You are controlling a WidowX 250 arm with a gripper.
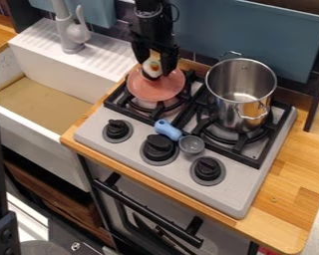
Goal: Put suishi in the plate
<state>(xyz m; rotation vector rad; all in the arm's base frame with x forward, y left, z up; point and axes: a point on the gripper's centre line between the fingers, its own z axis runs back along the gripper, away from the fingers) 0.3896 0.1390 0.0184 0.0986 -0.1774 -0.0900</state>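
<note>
My black gripper (155, 65) hangs down from the top edge over the back left burner. Its fingers are shut on the sushi (153, 68), a small white piece with an orange and green centre and a dark lower part. Directly below is the pink plate (157, 90), resting on that burner's grate. The sushi overlaps the plate's back part in the view; whether it touches the plate I cannot tell.
A tall steel pot (240, 92) stands on the right burner. On the stove's middle, behind the knobs, lies a blue-handled scoop (167, 129) with a grey bowl. The white sink (56, 55) is at left, with a grey faucet (72, 32).
</note>
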